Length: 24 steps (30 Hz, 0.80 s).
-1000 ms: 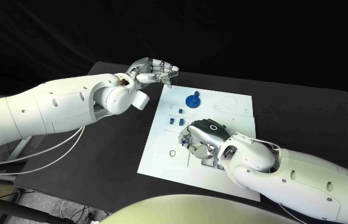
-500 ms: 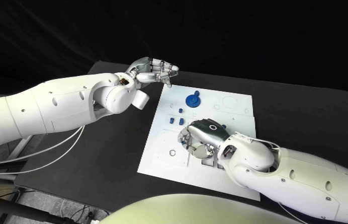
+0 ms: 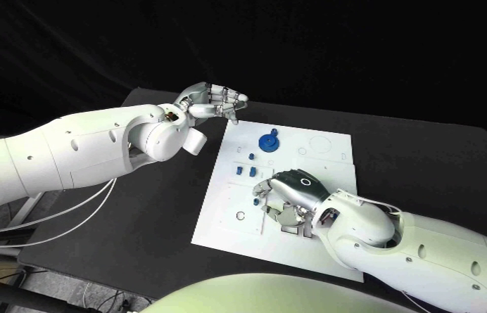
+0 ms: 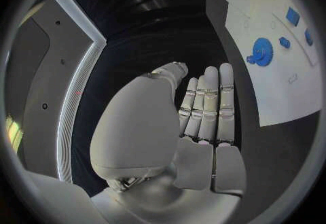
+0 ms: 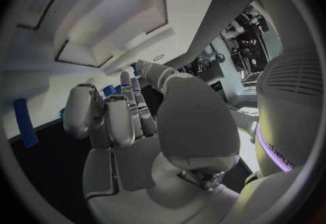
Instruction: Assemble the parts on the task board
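Bright, even overhead light washes the task board nearly featureless against deep black surroundings, while both wrist views bend strongly toward their rims.

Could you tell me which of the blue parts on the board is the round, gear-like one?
It is the gear at the far end of the board, nearest the left hand. The other blue parts are much smaller blocks.

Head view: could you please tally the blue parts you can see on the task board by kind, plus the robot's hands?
Round blue gear-like part: 1
Small blue pieces: 5
Hands, the left hand and the right hand: 2
Total: 8
The right hand may hide more.
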Available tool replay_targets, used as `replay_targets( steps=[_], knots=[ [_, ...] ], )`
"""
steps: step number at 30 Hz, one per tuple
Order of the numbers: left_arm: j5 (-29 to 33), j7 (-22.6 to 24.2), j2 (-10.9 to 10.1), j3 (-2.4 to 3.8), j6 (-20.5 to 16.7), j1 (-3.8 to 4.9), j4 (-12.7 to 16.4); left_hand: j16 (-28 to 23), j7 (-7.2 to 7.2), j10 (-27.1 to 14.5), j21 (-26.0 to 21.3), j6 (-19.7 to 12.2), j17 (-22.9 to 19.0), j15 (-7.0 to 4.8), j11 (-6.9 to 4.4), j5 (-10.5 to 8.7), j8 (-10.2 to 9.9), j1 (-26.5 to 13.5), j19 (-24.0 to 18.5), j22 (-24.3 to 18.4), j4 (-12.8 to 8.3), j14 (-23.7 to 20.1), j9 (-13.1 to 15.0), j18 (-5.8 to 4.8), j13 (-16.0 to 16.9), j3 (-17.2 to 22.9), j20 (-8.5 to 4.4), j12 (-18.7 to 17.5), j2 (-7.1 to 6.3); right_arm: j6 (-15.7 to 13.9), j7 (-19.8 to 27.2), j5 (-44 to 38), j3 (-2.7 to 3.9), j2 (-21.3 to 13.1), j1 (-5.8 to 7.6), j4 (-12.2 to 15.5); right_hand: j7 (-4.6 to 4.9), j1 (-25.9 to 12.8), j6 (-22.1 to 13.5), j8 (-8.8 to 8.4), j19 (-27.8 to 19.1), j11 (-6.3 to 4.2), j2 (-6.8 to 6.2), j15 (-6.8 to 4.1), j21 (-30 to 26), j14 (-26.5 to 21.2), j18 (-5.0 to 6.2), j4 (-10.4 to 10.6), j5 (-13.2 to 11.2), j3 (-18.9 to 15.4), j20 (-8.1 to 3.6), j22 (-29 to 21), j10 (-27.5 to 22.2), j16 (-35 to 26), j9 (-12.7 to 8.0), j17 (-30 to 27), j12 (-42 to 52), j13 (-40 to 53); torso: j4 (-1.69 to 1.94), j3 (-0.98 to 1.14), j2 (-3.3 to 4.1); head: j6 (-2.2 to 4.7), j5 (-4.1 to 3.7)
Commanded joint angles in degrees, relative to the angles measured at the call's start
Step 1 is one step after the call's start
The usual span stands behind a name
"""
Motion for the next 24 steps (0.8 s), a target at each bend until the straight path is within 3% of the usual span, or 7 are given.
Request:
replay_targets(
  steps=[1,8,13,19,24],
  knots=[
    [0.2,0.1,0.0,0.05,1.1,0.08,0.0,-0.4,0.48,-0.4,-0.3,-0.3,0.0,0.38,0.02,-0.02,-0.3,-0.1,-0.2,-0.1,-0.1,-0.1,-0.1,0.64,-0.1,-0.3,0.27,-0.1,0.04,-2.2,-0.4,-0.4,0.35,-2.0,0.83,2.1,-0.13,-0.2,0.1,-0.13,0.0,0.01,-0.22,0.18,-0.1,0.3,0.53,0.1,0.0,-0.6,-0.07,7.0,-0.4,0.0,0.0,0.1,0.7,0.0,-0.05,-0.02,-0.04,0.3,-0.35],
    [0.2,0.1,0.0,0.05,1.2,0.08,-0.2,-0.4,0.48,-0.4,-0.3,-0.3,0.0,0.38,0.02,-0.02,-0.3,-0.1,-0.2,-0.1,-0.1,-0.1,-0.1,0.64,-0.1,-0.3,0.27,-0.1,0.04,-0.7,-0.8,3.9,0.99,-7.7,4.23,5.5,0.0,-0.8,0.7,0.19,0.8,-0.04,0.02,0.07,0.8,0.8,0.29,0.8,0.3,-1.2,-0.19,7.3,-0.1,0.2,0.2,0.5,1.8,0.0,-0.13,-0.07,-0.11,1.06,-1.58],
    [0.3,0.6,0.0,0.05,3.1,0.07,-0.2,-0.5,0.46,-0.6,-0.5,-0.4,-0.1,0.43,0.04,-0.04,-0.3,-0.2,-0.3,-0.1,-0.2,-0.2,-0.1,0.63,-0.1,-0.5,0.33,-0.1,-0.14,2.4,-0.9,6.7,1.2,-11.6,6.77,5.5,0.03,-1.9,0.7,0.15,1.2,-0.07,-0.61,0.05,1.1,0.9,0.2,1.8,1.4,-2.9,-0.24,7.3,-0.7,0.1,0.2,0.4,2.5,-0.1,-0.19,-0.12,-0.16,1.5,-2.54],
    [0.3,1.1,0.1,0.04,4.6,0.05,-0.1,-0.6,0.42,-0.8,-0.7,-0.4,-0.2,0.5,0.05,0.0,-0.3,-0.2,-0.5,-0.2,-0.3,-0.5,-0.2,0.59,-0.2,-0.6,0.39,-0.1,-0.22,5.4,-1.1,5.9,1.27,-14.3,7.98,3.9,-0.13,-2.2,0.4,-0.08,1.2,-0.17,-1.41,-0.01,0.7,1.0,0.24,2.4,1.9,-5.2,-0.31,7.2,-1.8,0.2,0.1,0.6,3.0,-0.4,-0.44,-0.14,-0.25,1.8,-2.88],
    [0.0,0.7,0.2,0.04,4.2,0.04,-0.2,-0.6,0.42,-0.8,-0.7,-0.4,-0.3,0.45,0.03,0.07,-0.2,0.1,-0.5,-0.2,-0.5,-0.5,-0.2,0.65,-0.2,-0.4,0.37,0.0,-0.01,7.2,-1.3,4.4,1.18,-14.7,8.12,3.0,-0.26,-1.8,0.0,-0.28,1.1,-0.21,-1.32,-0.05,0.1,1.0,0.33,2.9,2.2,-7.1,-0.34,6.9,-2.7,0.2,0.0,0.5,3.3,-0.7,-0.27,-0.1,-0.18,1.95,-3.16]
  ],
)
